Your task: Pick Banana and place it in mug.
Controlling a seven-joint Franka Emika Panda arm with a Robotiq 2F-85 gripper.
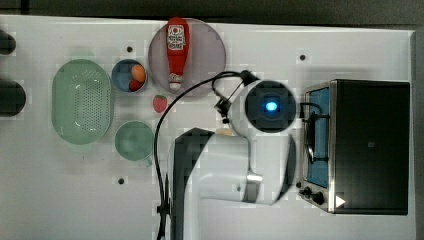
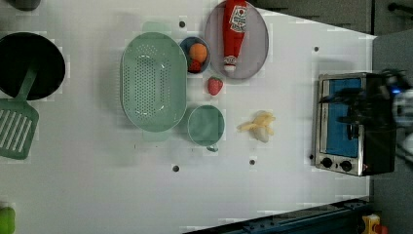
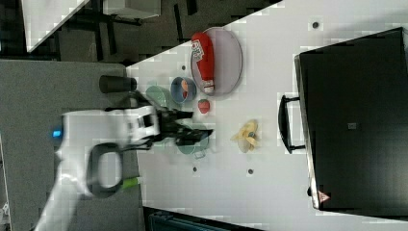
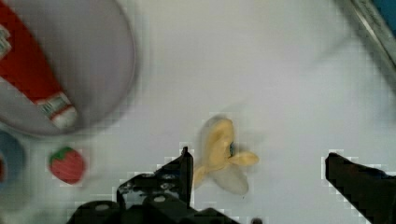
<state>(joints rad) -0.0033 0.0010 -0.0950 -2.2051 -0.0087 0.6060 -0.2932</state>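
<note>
- Top view: the arm's wrist covers most of the banana (image 1: 225,132); just a pale sliver pokes out at the wrist's lower-left edge. The teal mug (image 1: 134,141) sits well apart toward the top view's left, below the blue bowl (image 1: 129,75) and beside the pale-green colander (image 1: 81,101). The gripper itself is hidden under the wrist, so the jaws cannot be judged here.
- Left view: the banana (image 2: 258,126) lies bare on the white table (image 2: 97,185), peeled flaps spread, between the mug (image 2: 206,125) and the toaster oven (image 2: 348,124). Its long axis runs roughly across the left view, slightly tilted. The strawberry (image 2: 215,86) sits above the mug, near the plate carrying the ketchup bottle (image 2: 234,31). The arm is a blur at the left view's right edge.
- Right view: the gripper (image 3: 192,134) stands in front of the mug, which is mostly covered by it; the banana (image 3: 247,134) lies toward the right view's right. How high the gripper is above the table is hard to read.
- Wrist view: the jaws are spread wide, with nothing between them but the banana (image 4: 219,156) on the table below, nearer one finger (image 4: 184,170) than the other. My judgement: descent needs a slight shift to centre it.
</note>
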